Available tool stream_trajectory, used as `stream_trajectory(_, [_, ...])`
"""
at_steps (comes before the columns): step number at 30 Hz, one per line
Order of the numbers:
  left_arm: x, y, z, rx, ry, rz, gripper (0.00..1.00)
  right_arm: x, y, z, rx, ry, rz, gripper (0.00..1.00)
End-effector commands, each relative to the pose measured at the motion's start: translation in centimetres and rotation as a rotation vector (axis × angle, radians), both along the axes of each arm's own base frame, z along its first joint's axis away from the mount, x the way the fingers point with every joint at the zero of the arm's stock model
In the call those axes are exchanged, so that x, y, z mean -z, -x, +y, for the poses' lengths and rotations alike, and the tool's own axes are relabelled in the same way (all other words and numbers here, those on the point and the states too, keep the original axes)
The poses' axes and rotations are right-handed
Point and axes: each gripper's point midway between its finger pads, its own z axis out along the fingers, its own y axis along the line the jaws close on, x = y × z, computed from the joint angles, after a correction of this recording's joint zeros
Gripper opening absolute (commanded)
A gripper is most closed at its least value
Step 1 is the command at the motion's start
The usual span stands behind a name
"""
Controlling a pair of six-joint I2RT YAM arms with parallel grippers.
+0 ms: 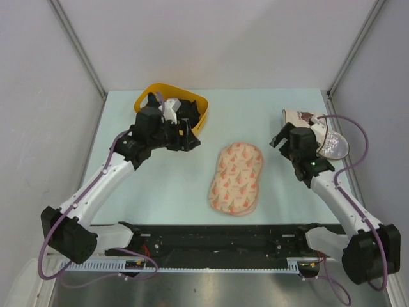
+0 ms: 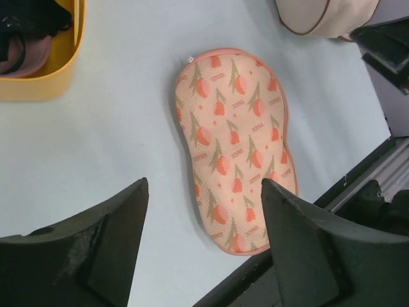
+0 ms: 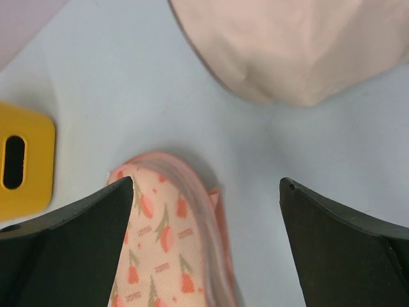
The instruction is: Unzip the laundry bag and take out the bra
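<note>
The laundry bag [image 1: 236,178] lies flat near the middle of the tabletop [image 1: 160,185], printed side up, its clamshell closed all round. No bra shows anywhere, so it is presumably inside the bag. Nothing touches the bag.

In the right wrist view the far end of the bag sits just below the jaws. A small pink tab juts from the trim there. It may be the zip pull, though I cannot be sure.

The step in hand looks like the approach to the zip. It would go best with one pincer pressing the bag down near that end so it cannot slide. The other pincer would then nip only the pull and draw it along the curved rim, following the waist of the peanut shape. Grabbing trim or fabric together with the pull would likely drag the whole bag.

The right pincer [image 3: 206,185] hangs above the gap between the bag and the beige bag [image 1: 319,125], jaws spread wide and holding nothing. The left pincer [image 2: 204,188] is off by the yellow bin [image 1: 144,102], well apart from the bag. Its jaws are also parted and empty.

As for writing, tiny orange lettering repeats between the tulip motifs on the bag. It is too small to read with confidence. The beige bag shows a brown mark that I cannot read.
</note>
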Motion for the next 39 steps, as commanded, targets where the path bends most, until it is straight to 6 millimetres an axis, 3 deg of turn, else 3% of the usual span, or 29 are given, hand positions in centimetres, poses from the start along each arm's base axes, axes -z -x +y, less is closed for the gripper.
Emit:
stream_trajectory(1, [-0.3, 0.3, -2.6, 0.069, -0.187, -0.036, 0.77, -2.1, 1.6, -3.4, 0.013, 0.126, 0.006, 0.99])
stream_trajectory(2, [0.1, 0.3, -3.1, 0.058, -0.246, -0.038, 0.78, -2.5, 2.1, -4.0, 0.029, 0.132, 0.002, 1.0])
stream_trajectory(3, [-0.1, 1.5, -5.3, 0.11, -0.283, -0.044, 0.78, -2.5, 2.5, -4.8, 0.062, 0.138, 0.009, 1.0])
stream_trajectory(4, [1.7, 1.1, -6.3, 0.099, -0.345, -0.026, 0.79, -2.1, 3.3, -5.5, 0.08, 0.149, 0.039, 1.0])
stream_trajectory(6, [2.5, 3.0, -10.3, 0.179, -0.324, -0.007, 0.78, -2.1, 4.4, -6.6, 0.117, 0.155, 0.042, 1.0])
stream_trajectory(7, [4.4, 3.5, -11.9, 0.21, -0.341, 0.031, 0.78, -2.3, 4.7, -7.4, 0.144, 0.154, 0.04, 1.0])
stream_trajectory(8, [5.0, 5.0, -13.8, 0.252, -0.333, 0.042, 0.78, -2.8, 5.1, -7.8, 0.154, 0.152, 0.021, 1.0])
stream_trajectory(9, [5.1, 5.3, -15.1, 0.265, -0.328, 0.036, 0.78, -2.7, 5.5, -8.3, 0.164, 0.158, 0.025, 1.0])
stream_trajectory(11, [7.9, 6.1, -17.0, 0.27, -0.403, 0.054, 0.78, -3.0, 6.0, -9.4, 0.197, 0.158, 0.019, 1.0])
stream_trajectory(12, [8.1, 6.1, -17.6, 0.268, -0.43, 0.05, 0.78, -3.1, 6.4, -9.7, 0.199, 0.154, 0.014, 1.0])
stream_trajectory(16, [10.0, 6.7, -18.7, 0.253, -0.607, 0.038, 0.79, -3.3, 6.8, -10.5, 0.196, 0.163, 0.016, 1.0])
stream_trajectory(20, [10.7, 7.6, -21.4, 0.291, -0.58, 0.021, 0.76, -3.3, 7.0, -10.8, 0.203, 0.164, 0.017, 1.0])
stream_trajectory(22, [11.8, 7.1, -21.7, 0.259, -0.599, 0.024, 0.73, -3.4, 7.0, -10.6, 0.198, 0.154, 0.01, 1.0])
stream_trajectory(23, [11.4, 6.6, -21.9, 0.22, -0.602, 0.022, 0.71, -3.4, 7.0, -10.6, 0.197, 0.15, 0.008, 1.0])
stream_trajectory(24, [12.9, 6.1, -21.8, 0.192, -0.646, 0.03, 0.71, -3.4, 6.9, -10.5, 0.194, 0.146, 0.005, 1.0])
stream_trajectory(25, [13.0, 5.6, -21.7, 0.165, -0.666, 0.019, 0.7, -3.4, 6.9, -10.4, 0.192, 0.143, 0.006, 1.0])
stream_trajectory(26, [12.4, 5.2, -22.4, 0.156, -0.654, 0.016, 0.7, -3.3, 6.9, -10.3, 0.189, 0.14, 0.008, 1.0])
stream_trajectory(29, [13.3, 5.1, -24.2, 0.176, -0.627, 0.02, 0.69, -3.1, 6.7, -10.3, 0.184, 0.141, 0.009, 1.0])
stream_trajectory(34, [16.1, 3.8, -23.6, 0.115, -0.717, -0.001, 0.66, -3.3, 6.7, -10.0, 0.18, 0.121, 0.0, 1.0])
stream_trajectory(36, [16.5, 3.4, -23.5, 0.099, -0.739, -0.004, 0.63, -3.2, 6.7, -9.8, 0.173, 0.112, -0.002, 1.0])
stream_trajectory(39, [16.2, 3.1, -22.8, 0.076, -0.76, -0.018, 0.51, -3.3, 6.6, -9.5, 0.152, 0.109, -0.019, 0.97])
